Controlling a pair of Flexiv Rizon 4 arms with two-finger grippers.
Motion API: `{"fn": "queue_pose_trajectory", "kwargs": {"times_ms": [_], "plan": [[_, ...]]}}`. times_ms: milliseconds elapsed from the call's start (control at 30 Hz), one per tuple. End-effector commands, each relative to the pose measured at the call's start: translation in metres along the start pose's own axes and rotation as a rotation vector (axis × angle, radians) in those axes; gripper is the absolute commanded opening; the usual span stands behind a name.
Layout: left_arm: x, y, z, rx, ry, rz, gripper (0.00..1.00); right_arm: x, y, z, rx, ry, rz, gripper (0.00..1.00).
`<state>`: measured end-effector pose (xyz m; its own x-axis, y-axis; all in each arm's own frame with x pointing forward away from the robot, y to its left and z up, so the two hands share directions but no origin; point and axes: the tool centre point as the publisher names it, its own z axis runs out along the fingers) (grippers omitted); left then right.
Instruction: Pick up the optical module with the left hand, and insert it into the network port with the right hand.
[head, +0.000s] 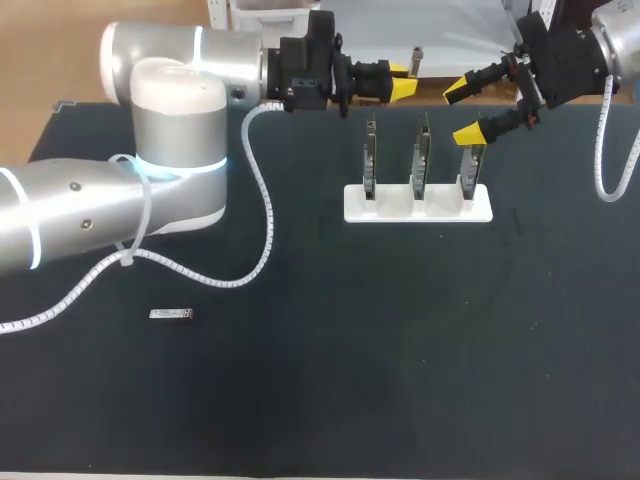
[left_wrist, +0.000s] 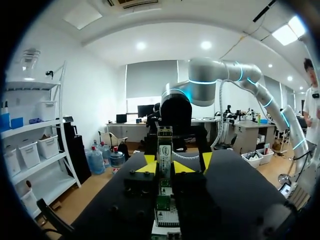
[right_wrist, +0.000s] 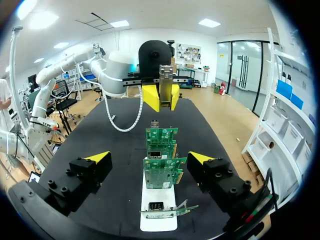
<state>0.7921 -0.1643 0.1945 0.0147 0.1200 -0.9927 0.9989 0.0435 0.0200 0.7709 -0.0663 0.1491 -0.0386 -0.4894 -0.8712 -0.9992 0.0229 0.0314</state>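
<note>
The left end effector (right_wrist: 165, 97) was clenched on a slim silver optical module (left_wrist: 164, 147). Its two yellow fingertips (left_wrist: 146, 169) pressed on opposite sides of the metal body, which stood on end between them and rose past the tips. The module was held in the air over the far part of the dark desk (head: 400, 350), near the row of cards and facing the right end effector (head: 462, 112). That one was released, its yellow fingertips (right_wrist: 98, 157) spread wide and grasping nothing. In its own wrist view the tips sat to either side of the card row and apart from it. In the head view its lower tip hung just over the top of the rightmost card, and whether it touched the card could not be told. Three green network cards (right_wrist: 161, 172) stood upright, one behind another, in a flat white slotted holder (head: 400, 212). A dark rectangular network port (right_wrist: 156, 206) in a metal frame showed at the top of the card nearest the right end effector. A second small silver module (head: 171, 314) lay flat on the desk on the left arm's side, well apart from the holder. The held module carried a pale label with a small blue oval mark and lines of fine print, none of it legible. The cards bore tiny white markings that could not be made out either.
</note>
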Motion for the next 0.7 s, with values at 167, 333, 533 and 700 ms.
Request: {"fn": "queue_pose_trajectory", "kwargs": {"times_ms": [167,333,533,700], "plan": [[0.0,-0.008,0.002,0.014,-0.019,0.004,0.0,0.0,0.003,0.0,0.006,0.0,-0.001,1.0],[0.001,-0.015,0.005,0.036,-0.026,0.01,0.0,0.0,0.003,0.0,0.006,0.0,-0.001,1.0],[0.002,-0.018,0.008,0.038,-0.033,0.008,0.0,0.0,0.003,0.0,0.006,0.0,-0.001,1.0],[0.003,-0.021,0.011,0.027,-0.039,0.008,0.0,0.0,0.003,0.0,0.006,0.0,-0.001,1.0]]}}
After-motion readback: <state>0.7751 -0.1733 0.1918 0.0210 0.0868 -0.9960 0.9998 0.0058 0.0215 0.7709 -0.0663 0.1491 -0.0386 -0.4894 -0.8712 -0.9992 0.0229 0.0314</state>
